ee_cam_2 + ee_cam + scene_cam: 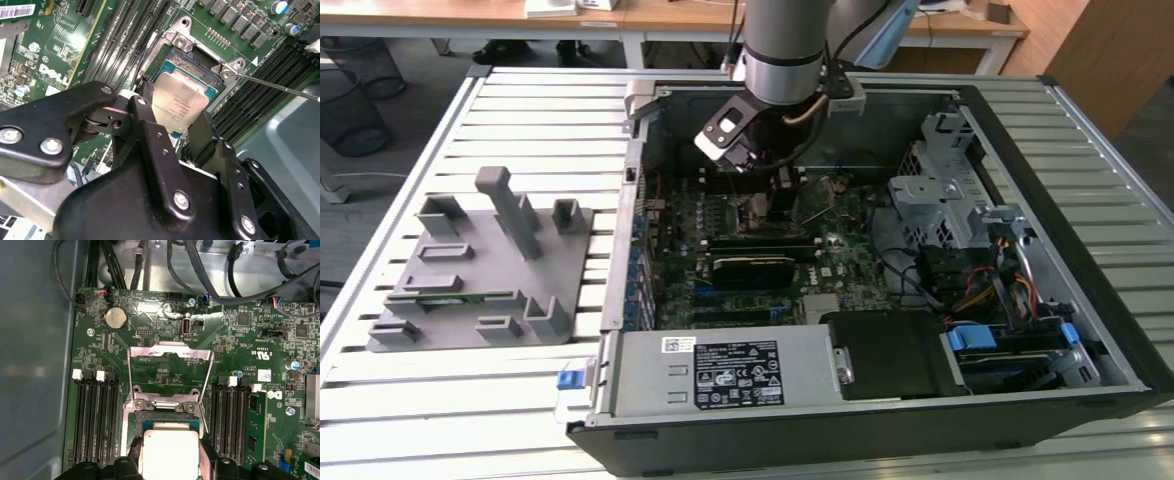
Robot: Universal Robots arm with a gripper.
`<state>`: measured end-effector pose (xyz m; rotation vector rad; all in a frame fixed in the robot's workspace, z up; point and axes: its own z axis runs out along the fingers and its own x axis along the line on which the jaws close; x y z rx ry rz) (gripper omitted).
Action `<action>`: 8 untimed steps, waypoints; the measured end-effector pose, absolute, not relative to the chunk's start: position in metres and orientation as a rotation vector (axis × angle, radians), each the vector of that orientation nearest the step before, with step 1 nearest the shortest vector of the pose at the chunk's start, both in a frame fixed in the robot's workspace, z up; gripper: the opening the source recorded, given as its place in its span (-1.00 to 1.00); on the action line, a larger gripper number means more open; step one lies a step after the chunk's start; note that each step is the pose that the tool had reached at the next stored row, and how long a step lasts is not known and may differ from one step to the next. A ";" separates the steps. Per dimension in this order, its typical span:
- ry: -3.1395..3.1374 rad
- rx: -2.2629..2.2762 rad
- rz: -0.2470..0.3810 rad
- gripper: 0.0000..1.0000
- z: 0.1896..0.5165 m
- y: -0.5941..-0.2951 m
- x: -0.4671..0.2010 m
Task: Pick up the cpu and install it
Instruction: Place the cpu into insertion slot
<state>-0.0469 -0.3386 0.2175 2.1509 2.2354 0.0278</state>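
Inside the open computer case (854,440), over the motherboard's socket (192,56), hovering with the gripper (172,120) pinching the cpu (180,100) by two opposite edges, fingers (141,112) narrowed to the chip's width. Holding the cpu (168,452) right at the socket's opening, silvery top showing in both wrist views; load frame (170,352) standing raised beside it, memory slots (95,420) flanking both sides.

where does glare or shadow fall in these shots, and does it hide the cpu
Second wrist view: the cpu lid catches a sheen that fades its print, outline plain. First wrist view: the cpu looks pale and washed, and a glare patch sits on the motherboard beside the coin cell. Exterior view: the computer case interior lies shaded under the arm; the slatted table is bright.
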 end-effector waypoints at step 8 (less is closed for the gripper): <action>2.222 2.165 0.027 0.06 0.213 -0.338 -0.047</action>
